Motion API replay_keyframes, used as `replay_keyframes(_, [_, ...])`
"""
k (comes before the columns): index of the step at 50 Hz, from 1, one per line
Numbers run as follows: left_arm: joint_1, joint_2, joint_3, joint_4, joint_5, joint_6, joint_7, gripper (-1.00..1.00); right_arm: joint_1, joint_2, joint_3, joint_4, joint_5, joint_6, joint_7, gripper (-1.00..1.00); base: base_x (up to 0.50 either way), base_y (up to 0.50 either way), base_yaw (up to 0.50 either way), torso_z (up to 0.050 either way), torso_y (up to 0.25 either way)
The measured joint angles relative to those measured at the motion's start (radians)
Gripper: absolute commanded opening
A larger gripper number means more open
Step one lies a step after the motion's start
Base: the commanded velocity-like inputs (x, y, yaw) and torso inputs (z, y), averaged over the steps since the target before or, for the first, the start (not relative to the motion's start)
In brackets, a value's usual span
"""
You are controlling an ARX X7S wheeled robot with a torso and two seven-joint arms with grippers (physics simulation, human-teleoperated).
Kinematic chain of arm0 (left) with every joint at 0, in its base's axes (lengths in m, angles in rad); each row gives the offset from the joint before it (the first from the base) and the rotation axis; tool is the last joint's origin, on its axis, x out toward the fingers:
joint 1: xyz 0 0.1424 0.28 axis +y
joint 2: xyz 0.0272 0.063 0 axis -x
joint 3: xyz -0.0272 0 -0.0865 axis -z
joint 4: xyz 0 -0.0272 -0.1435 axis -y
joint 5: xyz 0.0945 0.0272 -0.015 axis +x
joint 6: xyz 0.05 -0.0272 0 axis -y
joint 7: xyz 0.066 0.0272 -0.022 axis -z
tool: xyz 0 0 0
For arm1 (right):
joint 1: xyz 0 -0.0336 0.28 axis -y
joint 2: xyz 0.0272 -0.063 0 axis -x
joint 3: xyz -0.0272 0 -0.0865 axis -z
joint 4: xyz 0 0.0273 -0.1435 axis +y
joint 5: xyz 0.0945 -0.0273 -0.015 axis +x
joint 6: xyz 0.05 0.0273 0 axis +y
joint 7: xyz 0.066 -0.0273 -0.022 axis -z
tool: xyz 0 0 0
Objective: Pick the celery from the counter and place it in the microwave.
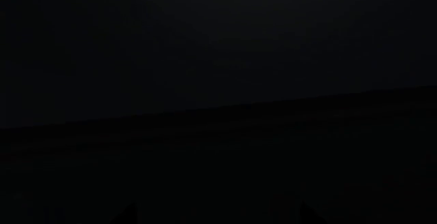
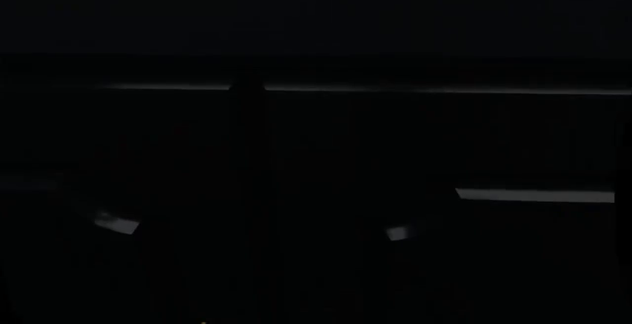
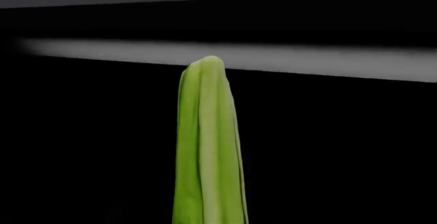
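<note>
Rising straight out from the right wrist camera's near edge, the celery [image 3: 208,147] fills the middle of that view as a bunch of light-green ribbed stalks, its rounded pale end pointing away from the tool toward a grey band [image 3: 307,60] that crosses a black space. Its leafy tuft is not visible. The stalks seem to start at the right gripper itself, which suggests the gripper carries them lengthwise, stalk end first, perhaps so the bunch can slide into a dark opening ahead; whether that darkness is the microwave cannot be told. The gripper's fingers are out of sight, so their state cannot be told either. The left wrist view is almost wholly black. The head view is nearly as dark, showing only thin pale strips [image 2: 538,195] and two small glints [image 2: 117,224].
</note>
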Motion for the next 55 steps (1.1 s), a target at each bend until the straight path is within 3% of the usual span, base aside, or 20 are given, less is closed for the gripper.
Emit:
replay_keyframes(13, [0.061,-0.010,-0.048,0.000,0.012,-0.021,0.000,1.00,0.004,-0.072,0.041,0.064,-0.235,-0.018,-0.141,-1.00,0.00,0.00,0.00,0.000,0.000])
replay_keyframes(55, [0.114,-0.029,-0.075,0.000,0.032,-0.028,0.000,1.00,0.004,-0.097,-0.057,0.359,-0.469,-0.096,-0.360,-1.00,0.00,0.00,0.00,0.000,0.000])
